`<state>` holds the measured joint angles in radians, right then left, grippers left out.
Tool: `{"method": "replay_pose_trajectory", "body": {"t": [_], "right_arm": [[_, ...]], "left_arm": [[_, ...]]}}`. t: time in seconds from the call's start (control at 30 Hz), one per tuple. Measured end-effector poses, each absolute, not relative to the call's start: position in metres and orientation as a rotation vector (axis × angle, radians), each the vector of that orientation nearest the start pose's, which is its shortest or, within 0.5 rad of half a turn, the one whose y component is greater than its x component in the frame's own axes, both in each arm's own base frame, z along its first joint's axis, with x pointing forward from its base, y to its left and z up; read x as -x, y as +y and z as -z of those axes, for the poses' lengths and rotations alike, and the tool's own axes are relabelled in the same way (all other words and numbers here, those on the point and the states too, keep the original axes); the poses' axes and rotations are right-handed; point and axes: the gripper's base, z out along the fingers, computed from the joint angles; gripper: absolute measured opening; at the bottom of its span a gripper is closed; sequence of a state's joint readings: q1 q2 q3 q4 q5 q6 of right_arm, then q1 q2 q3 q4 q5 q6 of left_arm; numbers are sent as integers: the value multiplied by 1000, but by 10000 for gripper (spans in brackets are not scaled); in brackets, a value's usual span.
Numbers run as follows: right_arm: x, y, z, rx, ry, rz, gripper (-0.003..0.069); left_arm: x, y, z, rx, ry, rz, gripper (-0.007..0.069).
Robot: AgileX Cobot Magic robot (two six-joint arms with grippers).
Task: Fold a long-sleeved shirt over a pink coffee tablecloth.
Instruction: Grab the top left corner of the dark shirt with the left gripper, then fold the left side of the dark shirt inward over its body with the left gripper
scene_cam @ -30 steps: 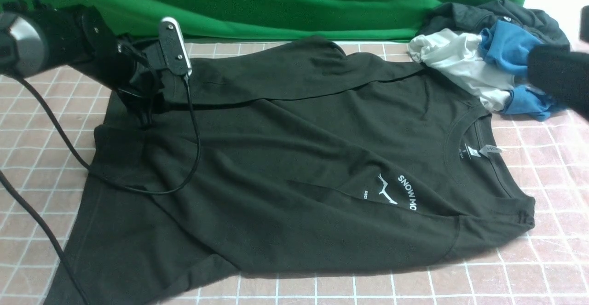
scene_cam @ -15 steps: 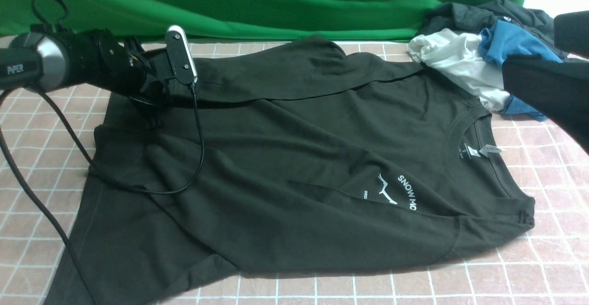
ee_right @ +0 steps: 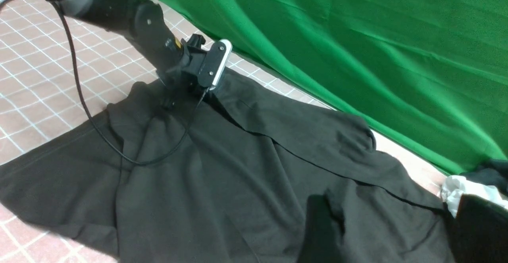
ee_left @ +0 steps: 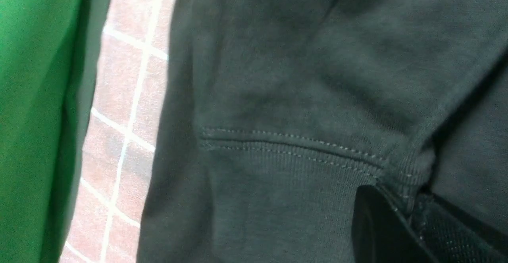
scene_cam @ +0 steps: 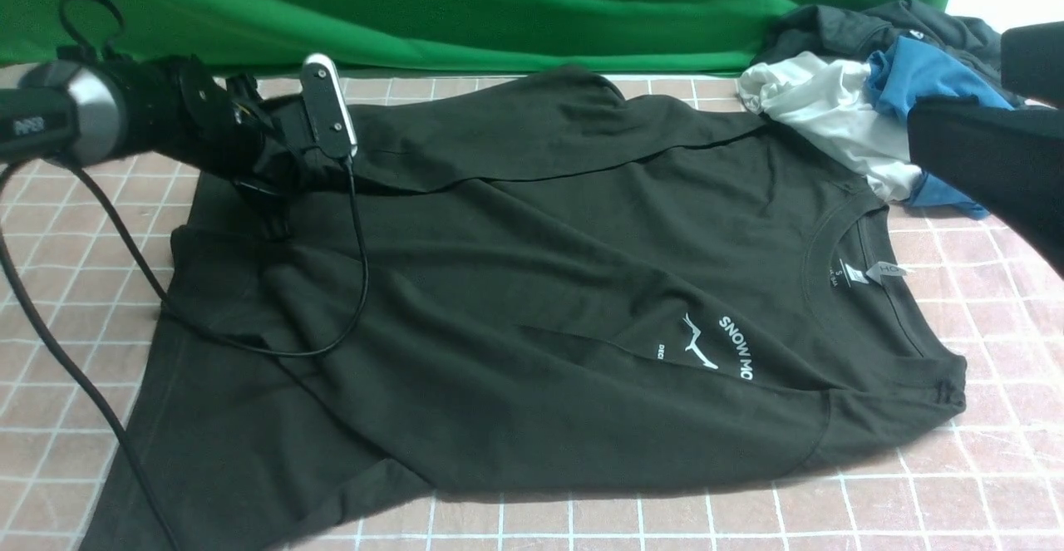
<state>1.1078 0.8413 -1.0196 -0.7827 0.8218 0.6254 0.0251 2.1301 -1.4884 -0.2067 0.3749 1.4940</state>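
Note:
The black long-sleeved shirt (scene_cam: pixel 582 285) lies spread on the pink coffee tablecloth (scene_cam: pixel 981 468), its neck to the right and its white print facing up. Its far sleeve (scene_cam: pixel 515 131) is laid along the back edge, with the cuff at the left. My left gripper (scene_cam: pixel 274 206) is down at that cuff. In the left wrist view the left gripper (ee_left: pixel 403 203) is shut, with the ribbed cuff (ee_left: pixel 285 164) pinched between its fingers. My right gripper (ee_right: pixel 397 235) hangs open high by the heap of garments at the right with nothing between its fingers (ee_right: pixel 321 231).
A heap of blue, white and dark grey garments (scene_cam: pixel 881 102) lies at the back right corner, close to my right arm (scene_cam: pixel 989 160). A green cloth (scene_cam: pixel 499 2) hangs along the back. The left arm's cable (scene_cam: pixel 349 285) loops over the shirt.
My left gripper has closed on the sleeve cuff and its arm has shifted slightly right. The right arm has come in further from the right edge.

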Motion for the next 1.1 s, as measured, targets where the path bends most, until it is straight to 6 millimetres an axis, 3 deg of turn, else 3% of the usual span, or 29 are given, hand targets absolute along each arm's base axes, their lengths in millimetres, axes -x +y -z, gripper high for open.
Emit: {"method": "replay_pose_trajectory", "body": {"t": [0.2, 0.63, 0.8, 0.87, 1.1], "right_arm": [[-109, 112, -417, 660, 1788, -240, 412], [-109, 112, -416, 659, 1794, -237, 412], [-109, 112, -411, 668, 1811, -222, 412], [-109, 112, -408, 670, 1823, -216, 412], [-109, 112, -405, 674, 1833, -211, 411]], "left_arm": [[-446, 7, -198, -1629, 2025, -478, 46], [-398, 11, -245, -1774, 2102, -483, 44], [-365, 13, -243, -1879, 2094, -539, 44], [-347, 12, -232, -1930, 2081, -553, 44], [-323, 11, -204, -1984, 2066, -538, 54]]}}
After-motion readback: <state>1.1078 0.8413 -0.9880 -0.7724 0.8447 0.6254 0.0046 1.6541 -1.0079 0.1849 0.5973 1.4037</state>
